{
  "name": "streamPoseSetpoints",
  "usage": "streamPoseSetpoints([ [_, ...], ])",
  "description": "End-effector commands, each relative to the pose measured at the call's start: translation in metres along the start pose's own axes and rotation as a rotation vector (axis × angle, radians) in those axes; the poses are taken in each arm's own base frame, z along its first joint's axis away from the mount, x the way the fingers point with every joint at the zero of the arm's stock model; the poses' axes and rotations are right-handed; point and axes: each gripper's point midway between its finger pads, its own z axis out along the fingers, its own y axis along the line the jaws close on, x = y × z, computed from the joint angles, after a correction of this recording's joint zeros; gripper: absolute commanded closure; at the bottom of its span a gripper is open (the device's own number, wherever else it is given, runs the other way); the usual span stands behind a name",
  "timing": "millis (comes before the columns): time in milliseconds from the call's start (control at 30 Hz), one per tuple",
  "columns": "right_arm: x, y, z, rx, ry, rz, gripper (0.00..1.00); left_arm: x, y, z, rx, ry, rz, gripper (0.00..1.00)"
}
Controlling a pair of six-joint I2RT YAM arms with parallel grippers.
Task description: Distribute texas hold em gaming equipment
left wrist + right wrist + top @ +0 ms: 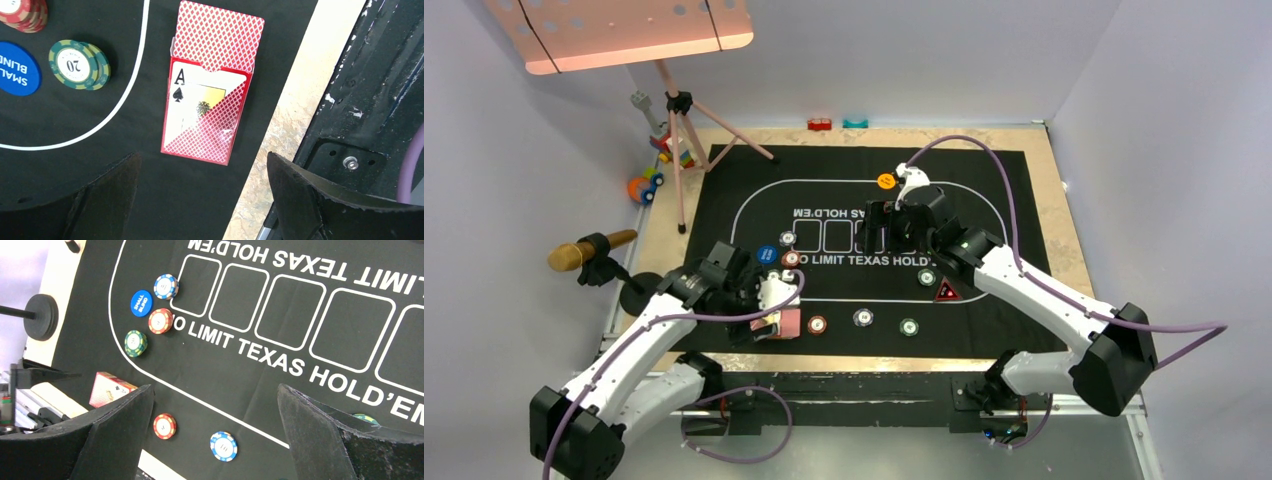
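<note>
Where left claw (pixel 200 200) gapes, card box (pixel 207 100) just ahead

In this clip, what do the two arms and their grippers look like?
Both arms have white link shells with black joints and black bases. A purple cable runs along each, looping free above the right arm. The left gripper and right gripper each have two broad, matte black fingers with rough, worn edges. No markings show.

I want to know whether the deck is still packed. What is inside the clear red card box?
Inside the clear red plastic card box an ace of spades faces up, and red diamond-backed cards stick out of its top. How many cards lie beneath is hidden.
</note>
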Motion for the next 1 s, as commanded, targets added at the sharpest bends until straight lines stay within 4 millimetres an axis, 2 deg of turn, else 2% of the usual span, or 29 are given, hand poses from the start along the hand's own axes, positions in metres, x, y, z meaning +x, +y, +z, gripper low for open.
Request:
streamPoseSetpoints([
  [0, -0.023, 0.012, -0.009, -0.049, -0.085, -0.013, 0.02, -0.005, 0.005, 0.009, -0.007, -0.036, 0.074, 0.00],
  [167, -0.020, 0.009, -0.007, -0.042, -0.084, -0.013, 0.02, 0.000, 0.001, 0.016, 0.010, -0.030, 0.102, 0.00],
  [333, -0.020, 0.009, -0.006, -0.043, -0.083, -0.016, 0.02, -0.003, 0.003, 0.018, 0.013, -0.040, 0.120, 0.00],
  [667, -0.039, 0.012, -0.017, -0.063, -0.144, -0.012, 0.02, -0.012, 0.014, 0.031, 0.046, -0.035, 0.205, 0.00],
  [967, -0.052, 0.020, -0.028, -0.109, -0.186, -0.008, 0.02, -0.007, -0.001, 0.037, 0.113, -0.047, 0.247, 0.00],
])
